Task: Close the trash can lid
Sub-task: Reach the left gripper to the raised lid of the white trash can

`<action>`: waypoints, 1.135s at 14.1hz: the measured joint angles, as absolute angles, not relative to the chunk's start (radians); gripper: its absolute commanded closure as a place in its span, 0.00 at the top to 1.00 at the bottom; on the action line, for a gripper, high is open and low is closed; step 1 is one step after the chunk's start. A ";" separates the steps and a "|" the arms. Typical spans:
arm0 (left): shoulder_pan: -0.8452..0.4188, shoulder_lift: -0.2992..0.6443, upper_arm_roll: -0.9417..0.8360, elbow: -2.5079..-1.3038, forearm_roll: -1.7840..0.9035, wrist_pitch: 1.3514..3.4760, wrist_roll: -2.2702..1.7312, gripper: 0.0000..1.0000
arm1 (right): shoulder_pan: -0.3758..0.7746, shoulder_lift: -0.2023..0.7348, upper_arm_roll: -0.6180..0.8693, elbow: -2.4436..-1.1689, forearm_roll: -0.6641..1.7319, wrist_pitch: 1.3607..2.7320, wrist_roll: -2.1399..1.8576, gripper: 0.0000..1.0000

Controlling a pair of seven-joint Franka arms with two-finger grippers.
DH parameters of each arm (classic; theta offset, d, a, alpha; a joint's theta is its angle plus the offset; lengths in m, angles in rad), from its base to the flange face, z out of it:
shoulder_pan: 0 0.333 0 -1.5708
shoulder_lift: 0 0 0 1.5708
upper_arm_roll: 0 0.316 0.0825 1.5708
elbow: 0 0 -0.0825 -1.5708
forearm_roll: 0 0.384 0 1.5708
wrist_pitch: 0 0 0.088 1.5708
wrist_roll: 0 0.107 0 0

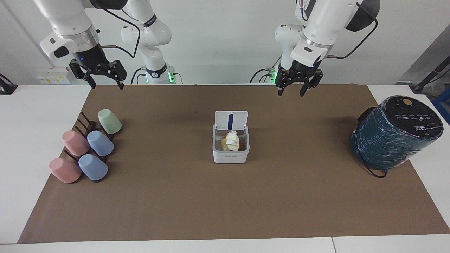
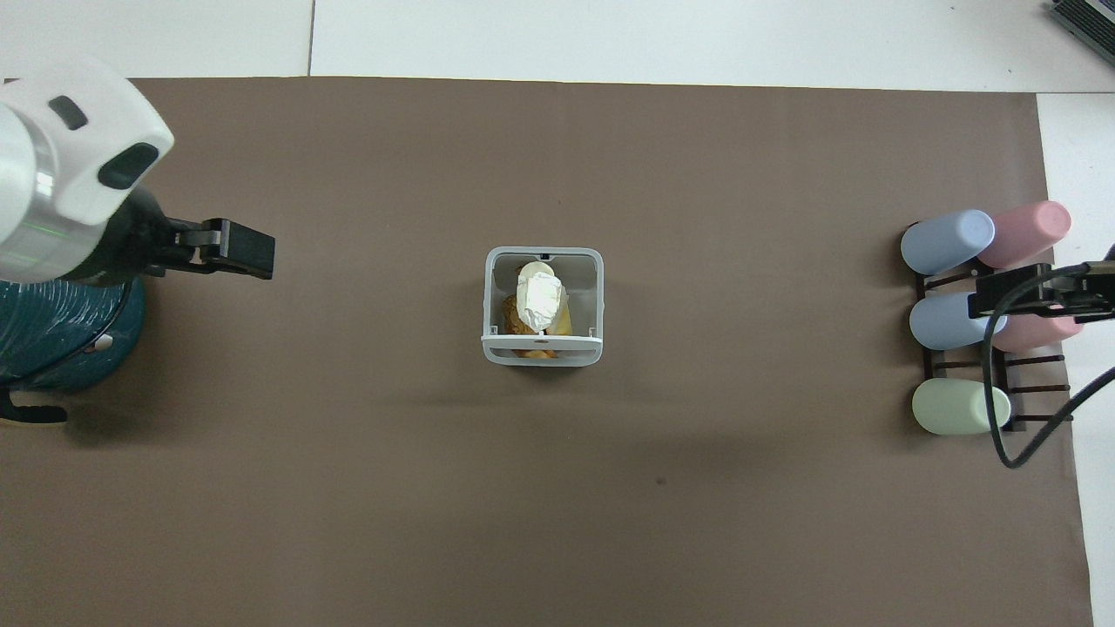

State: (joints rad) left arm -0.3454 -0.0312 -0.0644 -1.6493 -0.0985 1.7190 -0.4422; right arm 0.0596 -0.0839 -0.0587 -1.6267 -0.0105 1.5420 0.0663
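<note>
The white trash can (image 1: 230,154) stands in the middle of the brown mat, with crumpled paper and scraps inside; it also shows in the overhead view (image 2: 495,300). Its lid (image 1: 231,120) stands upright and open on the side nearer to the robots, its blue stripe showing; from overhead the lid (image 2: 542,341) is seen edge-on. My left gripper (image 1: 290,93) is open and empty, raised over the mat between the teal appliance and the trash can, apart from the lid; it also shows in the overhead view (image 2: 248,259). My right gripper (image 1: 107,86) waits open, high over the cup rack.
A large dark teal cylindrical appliance (image 1: 395,131) with a black cord sits at the left arm's end of the mat. A dark rack with several pastel cups (image 1: 86,147) sits at the right arm's end. The brown mat (image 1: 225,203) covers the white table.
</note>
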 measured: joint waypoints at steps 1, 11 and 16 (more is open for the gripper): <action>-0.369 -0.032 -0.065 -1.667 -0.100 1.741 -0.484 0.35 | 0.060 -0.084 -0.059 -1.627 -0.010 1.542 0.066 1.00; -0.536 -0.032 -0.065 -1.799 -0.102 1.911 -0.754 0.02 | 0.060 -0.084 -0.059 -1.627 -0.010 1.542 0.066 1.00; -0.610 -0.031 -0.065 -1.861 -0.105 1.997 -0.838 0.02 | 0.060 -0.084 -0.059 -1.627 -0.010 1.542 0.066 1.00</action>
State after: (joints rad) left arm -0.6099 -0.0313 -0.0654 -1.8611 -0.1045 1.9965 -0.8379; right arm 0.0596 -0.0839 -0.0587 -1.6267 -0.0105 1.5420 0.0663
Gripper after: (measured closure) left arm 0.978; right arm 0.000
